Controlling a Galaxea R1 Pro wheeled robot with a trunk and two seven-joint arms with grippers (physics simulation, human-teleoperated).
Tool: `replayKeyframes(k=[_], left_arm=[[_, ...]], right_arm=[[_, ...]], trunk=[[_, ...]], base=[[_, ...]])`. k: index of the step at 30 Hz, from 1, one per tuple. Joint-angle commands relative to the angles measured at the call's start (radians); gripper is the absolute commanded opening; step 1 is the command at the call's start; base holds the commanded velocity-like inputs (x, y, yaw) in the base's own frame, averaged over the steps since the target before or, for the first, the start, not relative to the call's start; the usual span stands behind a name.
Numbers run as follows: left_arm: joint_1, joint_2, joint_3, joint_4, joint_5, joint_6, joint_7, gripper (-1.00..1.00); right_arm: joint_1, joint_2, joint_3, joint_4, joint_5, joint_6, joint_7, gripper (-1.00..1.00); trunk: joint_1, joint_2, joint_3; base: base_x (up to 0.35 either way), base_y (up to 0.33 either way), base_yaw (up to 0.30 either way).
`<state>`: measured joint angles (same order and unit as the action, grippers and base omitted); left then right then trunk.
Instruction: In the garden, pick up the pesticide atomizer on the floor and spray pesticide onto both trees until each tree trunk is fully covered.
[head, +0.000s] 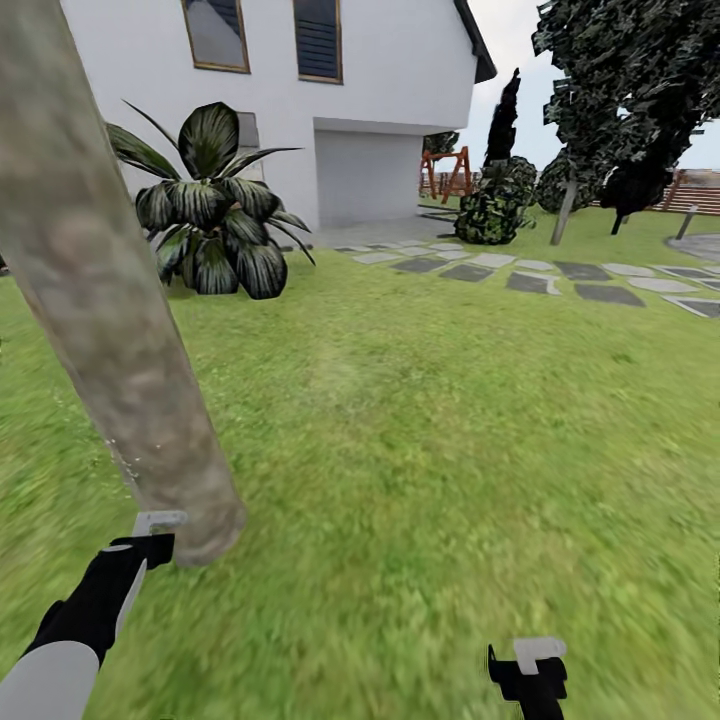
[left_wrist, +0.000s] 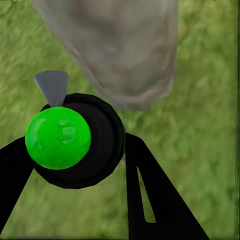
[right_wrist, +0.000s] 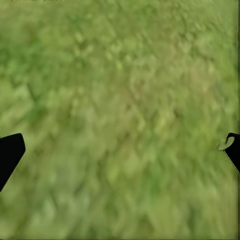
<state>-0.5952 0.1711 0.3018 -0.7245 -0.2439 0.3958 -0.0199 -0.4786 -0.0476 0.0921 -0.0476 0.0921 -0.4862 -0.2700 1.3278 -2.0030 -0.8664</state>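
One tree trunk (head: 110, 300), thick and mottled beige-grey, leans across the left of the head view and meets the grass (head: 430, 450) just ahead of my left gripper (head: 150, 540). In the left wrist view the black fingers (left_wrist: 150, 200) are shut on the pesticide atomizer (left_wrist: 100, 150), seen here as a round black body with a bright green ball and a small grey nozzle turned toward the trunk's base (left_wrist: 120, 45). My right gripper (head: 530, 665) hangs open over bare grass (right_wrist: 120, 100), its fingertips at the view's edges. The second tree is out of view.
A white house (head: 380, 100) stands behind, with a broad-leaved dark plant (head: 215, 205) at its wall. Grey stepping stones (head: 560, 275) cross the lawn at right, past dark narrow trees (head: 620, 90) and a slatted fence (head: 700, 195). Open lawn lies ahead and right.
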Motion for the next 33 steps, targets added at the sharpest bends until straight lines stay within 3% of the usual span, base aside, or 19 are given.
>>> replayKeyframes(k=[1,7,11,17,22,33], left_arm=[[0.000,0.000,-0.001,-0.001,0.002,-0.001,0.000,-1.00],[0.000,0.005,0.004,-0.001,0.008,0.001,0.001,-1.00],[0.000,0.002,0.057,-0.001,0.008,0.001,-0.001,-1.00],[-0.001,-0.001,0.046,0.010,0.000,0.013,-0.003,-1.00],[-0.003,0.001,0.045,0.002,-0.001,0.093,-0.003,-1.00],[-0.003,-0.001,0.055,-0.003,0.005,0.094,-0.002,-1.00]], right_arm=[[0.000,0.000,0.000,0.000,0.000,0.000,0.000,1.00],[0.000,0.000,0.000,0.000,-0.001,0.000,0.000,1.00],[0.000,0.000,0.000,0.000,0.000,0.000,0.000,1.00],[0.000,0.000,0.000,0.000,0.000,0.000,0.000,1.00],[0.000,0.000,0.000,0.000,0.000,0.000,0.000,1.00],[0.000,0.000,0.000,0.000,0.000,0.000,-0.001,1.00]], trunk=[[0.000,0.000,0.000],[0.000,0.000,0.000],[0.000,0.000,0.000],[0.000,0.000,0.000],[0.000,0.000,0.000],[0.000,0.000,0.000]], base=[[0.000,-0.272,0.142],[0.000,-0.272,0.269],[0.000,-0.272,0.278],[0.072,-0.272,0.125],[0.118,-0.272,0.003],[0.044,-0.272,0.188]])
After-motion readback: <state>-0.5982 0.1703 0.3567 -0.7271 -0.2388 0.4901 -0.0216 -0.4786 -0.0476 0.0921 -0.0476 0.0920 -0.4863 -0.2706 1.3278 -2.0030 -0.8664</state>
